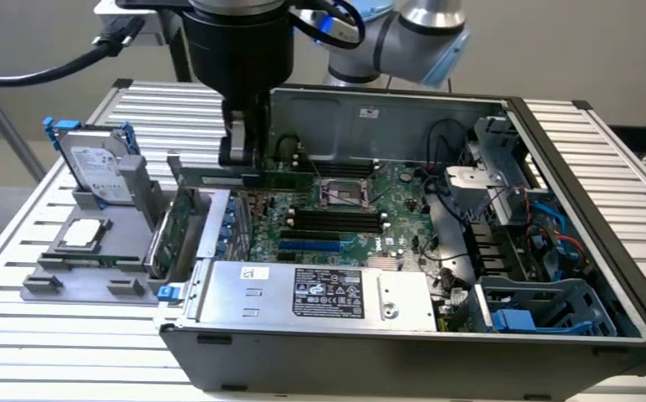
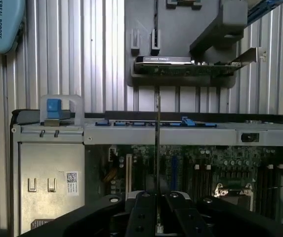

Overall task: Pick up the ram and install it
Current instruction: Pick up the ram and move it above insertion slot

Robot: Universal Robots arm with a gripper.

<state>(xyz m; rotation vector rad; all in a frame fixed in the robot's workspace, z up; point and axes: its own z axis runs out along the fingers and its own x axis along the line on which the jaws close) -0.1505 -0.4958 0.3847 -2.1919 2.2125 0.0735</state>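
The fingers point(image 1: 236, 142) are clamped on the ram point(image 1: 278, 178), holding it level over the open case point(image 1: 591, 276), above the motherboard's point(image 1: 345, 226) far edge. The case sits on the bench point(image 1: 32, 301).

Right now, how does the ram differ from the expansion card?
The ram is gripped in the end effector, above the open computer case; the expansion card stands parked in the grey fixture outside the case. The ram is a narrow, thin stick; the expansion card is taller and carries a metal bracket. Both are green circuit boards, standing on edge.
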